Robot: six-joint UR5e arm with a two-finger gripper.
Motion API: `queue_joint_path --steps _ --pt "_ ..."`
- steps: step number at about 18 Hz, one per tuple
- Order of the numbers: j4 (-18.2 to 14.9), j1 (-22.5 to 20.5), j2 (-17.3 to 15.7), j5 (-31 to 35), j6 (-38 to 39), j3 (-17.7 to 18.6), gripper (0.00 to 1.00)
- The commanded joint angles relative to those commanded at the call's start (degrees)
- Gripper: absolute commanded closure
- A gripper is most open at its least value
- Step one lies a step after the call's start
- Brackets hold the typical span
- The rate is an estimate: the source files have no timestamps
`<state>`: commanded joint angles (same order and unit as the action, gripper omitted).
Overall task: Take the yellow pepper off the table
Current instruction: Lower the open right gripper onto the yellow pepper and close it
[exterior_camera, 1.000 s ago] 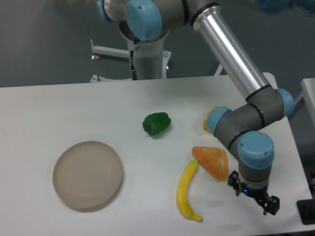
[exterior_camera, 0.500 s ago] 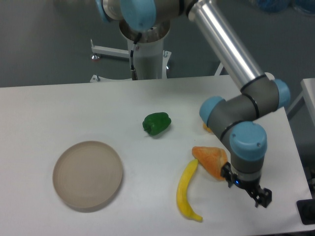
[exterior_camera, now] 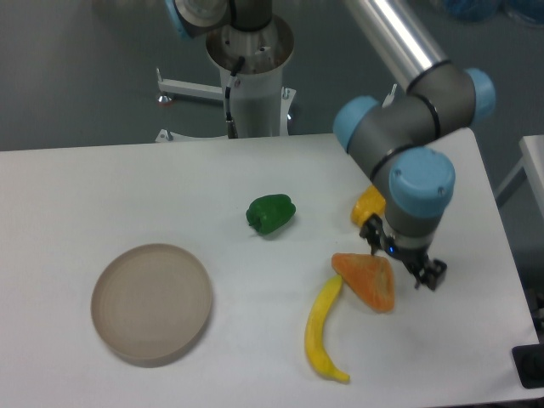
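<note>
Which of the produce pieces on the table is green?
The glossy green bell pepper, lying alone mid-table; the banana, wedge and small pepper are yellow or orange.

end effector [exterior_camera: 401,261] moved up from table's [exterior_camera: 102,183] front edge, now over orange wedge [exterior_camera: 367,280], yellow pepper [exterior_camera: 368,206] more exposed

You have the yellow pepper [exterior_camera: 367,205] lying on the table [exterior_camera: 110,187], toward the right side. It is small, glossy and yellow-orange, and only its left part shows; the rest is hidden, so you cannot tell its pose. The table is a large, flat white top, and your view cuts off its near edge.
</note>
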<state>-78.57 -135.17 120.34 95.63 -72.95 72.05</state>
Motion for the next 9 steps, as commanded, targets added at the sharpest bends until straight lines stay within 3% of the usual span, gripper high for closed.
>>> queue_joint_path --steps 5,9 --pt "1.5 -0.8 -3.1 1.4 -4.2 9.0 0.0" --pt "3.3 -2.1 -3.5 4.7 -4.5 11.4 0.0"
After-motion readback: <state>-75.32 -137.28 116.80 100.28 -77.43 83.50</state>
